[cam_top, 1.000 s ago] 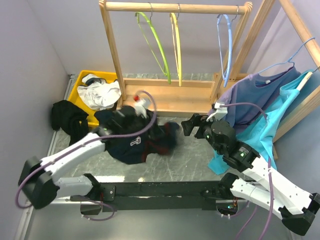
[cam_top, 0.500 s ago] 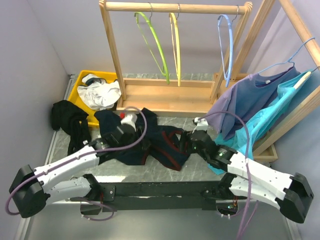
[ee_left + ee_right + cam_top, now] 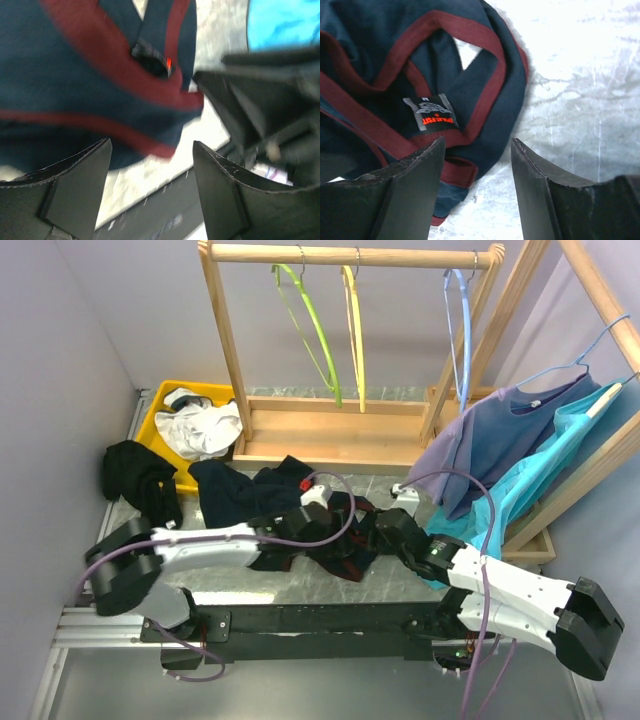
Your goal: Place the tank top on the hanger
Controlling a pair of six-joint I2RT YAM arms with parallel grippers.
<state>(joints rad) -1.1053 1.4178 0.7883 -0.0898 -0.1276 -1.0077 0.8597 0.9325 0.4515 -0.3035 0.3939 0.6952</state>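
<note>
Evidently the left end effector (image 3: 151, 150) and right end effector (image 3: 477, 145) gape wide, empty, over the tank top (image 3: 262, 495) crumpled on the bench (image 3: 570, 75), likely seeking its straps for the hanger (image 3: 310, 330).

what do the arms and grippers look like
The left arm and right arm are white shells with black joints and bases, each trailing a looping purple cable. The left gripper and right gripper have dark grey, wedge-shaped fingers with scuffed edges.

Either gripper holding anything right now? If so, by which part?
Nothing held: left gripper and right gripper are both open, fingers above the tank top.
</note>
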